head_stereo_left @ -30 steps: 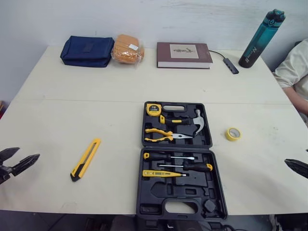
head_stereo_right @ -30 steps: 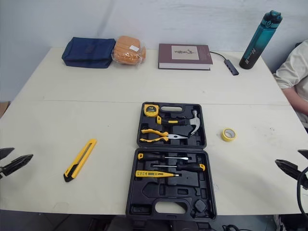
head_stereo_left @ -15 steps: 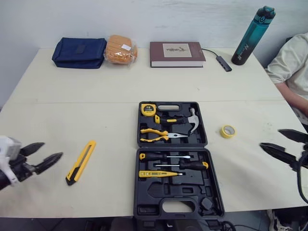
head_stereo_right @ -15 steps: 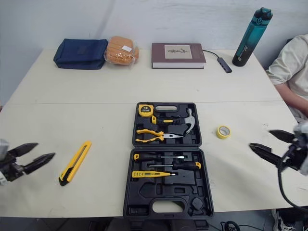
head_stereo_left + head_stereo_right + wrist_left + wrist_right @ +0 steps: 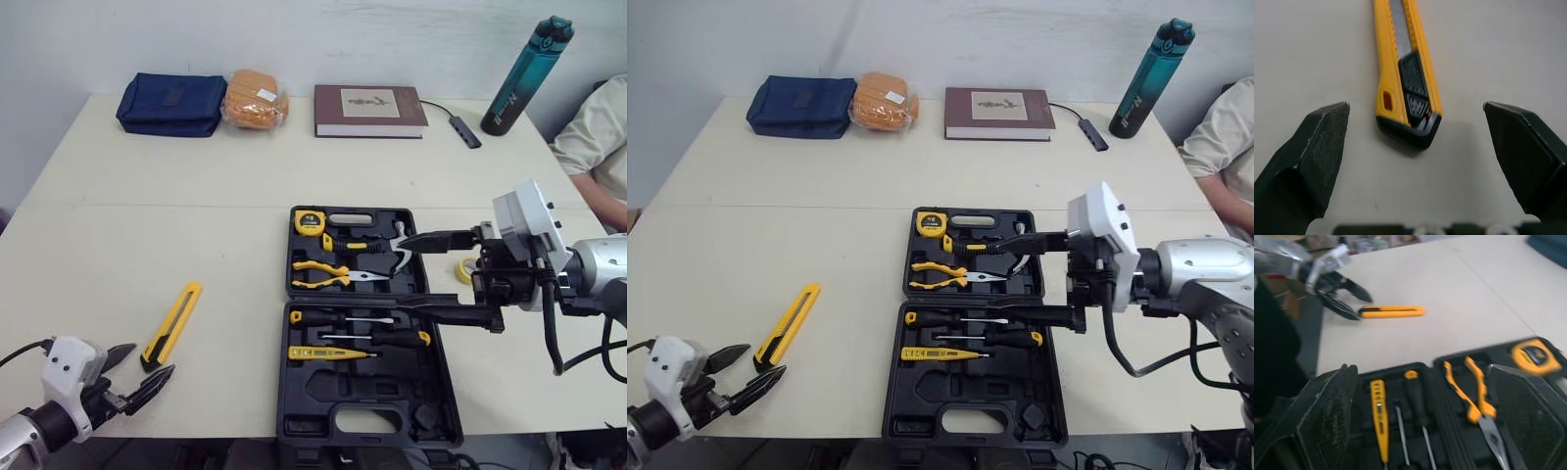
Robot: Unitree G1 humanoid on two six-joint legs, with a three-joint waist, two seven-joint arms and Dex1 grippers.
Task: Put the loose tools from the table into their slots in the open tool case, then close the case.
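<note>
The left end effector (image 5: 144,360) hangs open at the near left edge of the tabletop (image 5: 196,215), just short of the near end of the yellow utility knife (image 5: 174,322) and not touching it. The right end effector (image 5: 400,271), fingers spread wide, hovers over the right side of the open tool case (image 5: 284,392) at centre. A yellow tape roll (image 5: 461,270) lies just right of the case, partly hidden
</note>
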